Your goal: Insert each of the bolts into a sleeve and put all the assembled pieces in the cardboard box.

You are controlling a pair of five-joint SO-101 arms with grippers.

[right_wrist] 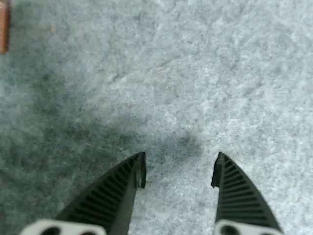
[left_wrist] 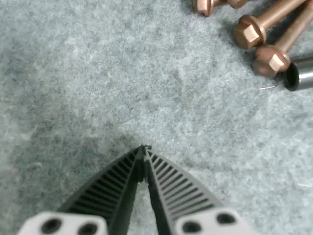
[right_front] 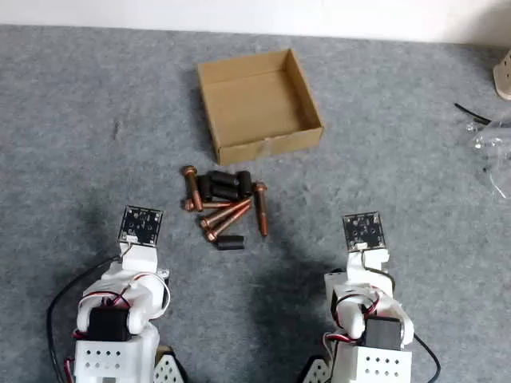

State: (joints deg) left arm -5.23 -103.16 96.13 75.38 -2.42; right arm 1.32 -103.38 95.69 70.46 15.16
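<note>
Lying in a loose heap near the middle of the grey mat (right_front: 399, 159): the task stock, none of it assembled yet.

- Item 1, bolts (right_front: 261, 209). Several, copper-coloured, with long shanks and flanged hex heads. Judged rigid, dense for their size and smooth, so likely to roll. Best gripped across the shank at mid-length, with the head left free as a stop.
- Item 2, sleeves (right_front: 224, 184). Short black tubes bunched at the heap's 12 o'clock side. A lone sleeve (right_front: 230, 242) lies apart at the heap's 6 o'clock. The left wrist view shows one open bore with a dull metallic sheen. Judged stiff and light. Best held around the outer wall, keeping the bore end clear for the bolt.
- Item 3, cardboard box (right_front: 267, 148). Shallow, square, open-topped and made of plain brown board, it sits at 12 o'clock from the heap and has nothing in it. Judged light and easily nudged.
- Item 4, left gripper (left_wrist: 144, 152). Ribbed black fingers are pressed together and hold nothing, over bare mat near the bolt heads. Its arm is at 7 o'clock from the heap.
- Item 5, right gripper (right_wrist: 180, 164). Fingers are spread wide over bare mat and hold nothing. Its arm is at 5 o'clock.
- Item 6, clear plastic bits (right_front: 491, 140), at the table's 3 o'clock edge.
</note>
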